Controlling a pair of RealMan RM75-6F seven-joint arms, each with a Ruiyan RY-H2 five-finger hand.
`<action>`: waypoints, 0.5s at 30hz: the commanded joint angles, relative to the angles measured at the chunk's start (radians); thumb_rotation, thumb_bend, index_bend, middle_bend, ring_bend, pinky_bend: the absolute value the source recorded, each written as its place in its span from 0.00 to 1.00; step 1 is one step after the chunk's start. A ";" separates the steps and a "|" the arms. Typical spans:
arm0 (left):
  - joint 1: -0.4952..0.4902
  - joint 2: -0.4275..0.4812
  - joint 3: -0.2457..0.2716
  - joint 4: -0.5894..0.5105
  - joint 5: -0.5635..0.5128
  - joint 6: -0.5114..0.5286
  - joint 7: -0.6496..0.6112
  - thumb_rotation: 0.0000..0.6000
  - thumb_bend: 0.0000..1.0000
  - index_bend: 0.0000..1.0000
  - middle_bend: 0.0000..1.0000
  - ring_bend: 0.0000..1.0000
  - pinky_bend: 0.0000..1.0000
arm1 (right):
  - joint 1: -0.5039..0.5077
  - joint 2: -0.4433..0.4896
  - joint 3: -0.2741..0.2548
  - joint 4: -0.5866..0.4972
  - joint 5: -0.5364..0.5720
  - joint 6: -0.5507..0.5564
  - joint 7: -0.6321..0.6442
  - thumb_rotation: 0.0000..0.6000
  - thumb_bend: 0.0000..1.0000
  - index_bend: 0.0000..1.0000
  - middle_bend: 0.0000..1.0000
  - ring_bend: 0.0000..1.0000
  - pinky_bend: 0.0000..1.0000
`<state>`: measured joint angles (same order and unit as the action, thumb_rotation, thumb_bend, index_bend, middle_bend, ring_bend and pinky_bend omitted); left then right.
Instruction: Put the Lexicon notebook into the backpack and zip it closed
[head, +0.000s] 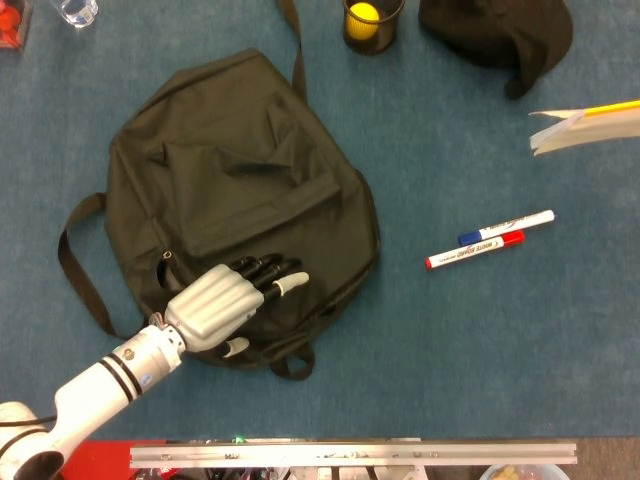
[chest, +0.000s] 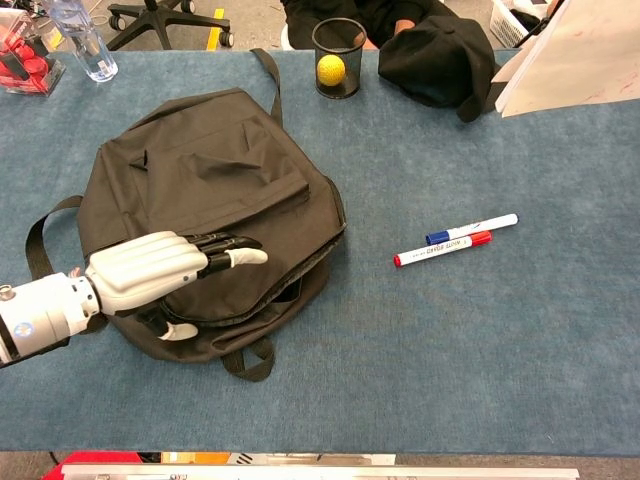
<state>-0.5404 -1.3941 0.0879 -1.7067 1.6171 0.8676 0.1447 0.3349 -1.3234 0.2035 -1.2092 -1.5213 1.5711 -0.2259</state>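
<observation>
My left hand (chest: 150, 272) lies flat on the backpack's (head: 240, 180) near edge, fingers straight, grasping nothing. The notebook (chest: 575, 55) hangs well right of the backpack, thin and floppy; I'd pinch near its spine, while the soft bag sags

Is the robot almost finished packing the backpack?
Not yet. The notebook is up at the table's far right edge, outside the backpack; what holds it is out of view. The left hand lies over the backpack's near side, holding nothing. Putting the notebook in and zipping are left; I can't tell whether the zip is open.
</observation>
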 joint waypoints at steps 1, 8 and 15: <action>-0.001 -0.022 -0.007 0.017 -0.015 0.009 -0.001 1.00 0.21 0.00 0.00 0.00 0.17 | -0.002 0.001 0.001 0.001 0.002 0.000 0.003 1.00 0.39 0.85 0.64 0.49 0.48; 0.000 -0.069 -0.031 0.036 -0.074 0.021 -0.026 1.00 0.21 0.00 0.00 0.00 0.17 | -0.006 0.002 0.003 0.004 0.008 0.002 0.014 1.00 0.39 0.85 0.64 0.49 0.48; 0.002 -0.106 -0.072 0.055 -0.131 0.051 -0.061 1.00 0.21 0.00 0.00 0.07 0.20 | -0.008 0.004 0.007 0.005 0.013 0.004 0.022 1.00 0.39 0.86 0.64 0.49 0.48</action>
<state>-0.5386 -1.4938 0.0235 -1.6559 1.4946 0.9139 0.0906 0.3271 -1.3191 0.2100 -1.2046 -1.5089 1.5750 -0.2040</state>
